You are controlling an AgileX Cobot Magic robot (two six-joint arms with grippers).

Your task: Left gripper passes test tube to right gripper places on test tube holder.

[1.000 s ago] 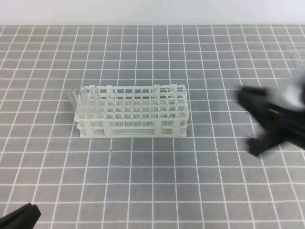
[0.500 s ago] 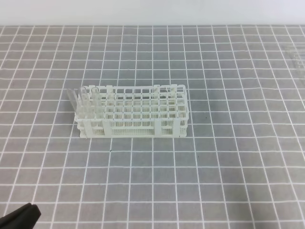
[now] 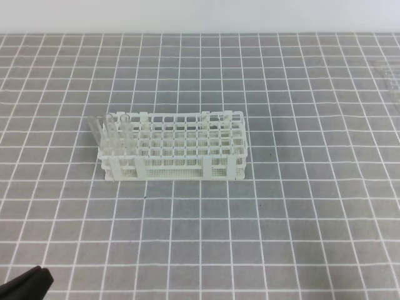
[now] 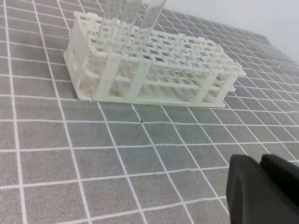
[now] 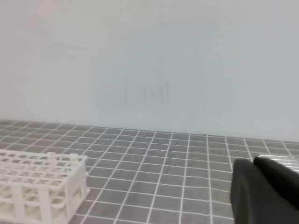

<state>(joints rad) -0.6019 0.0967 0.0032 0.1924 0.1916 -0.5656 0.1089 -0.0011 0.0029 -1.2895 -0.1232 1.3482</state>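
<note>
The white test tube holder [image 3: 181, 149] stands mid-table, and the left wrist view shows it close up [image 4: 154, 70]. Three clear test tubes [image 3: 114, 134] stand upright in its left end, rising out of the top of the left wrist view [image 4: 135, 18]. My left gripper [image 3: 28, 284] shows only as a black tip at the bottom left corner; its jaws [image 4: 260, 163] are pressed together with nothing between them. The exterior view does not include my right gripper, which in its wrist view is a dark mass [image 5: 256, 164] with jaws together and empty, right of the holder [image 5: 42, 186].
The grey mat with a white grid [image 3: 281, 206] covers the table up to a pale back wall [image 3: 200, 15]. Faint clear tubes [image 3: 389, 75] lie at the far right edge; a ribbed clear edge [image 5: 280, 160] shows beside my right gripper.
A second ago my right gripper was blurred at the right edge of the exterior view; it has since withdrawn out of that view. The holder, tubes and left gripper have not moved.
</note>
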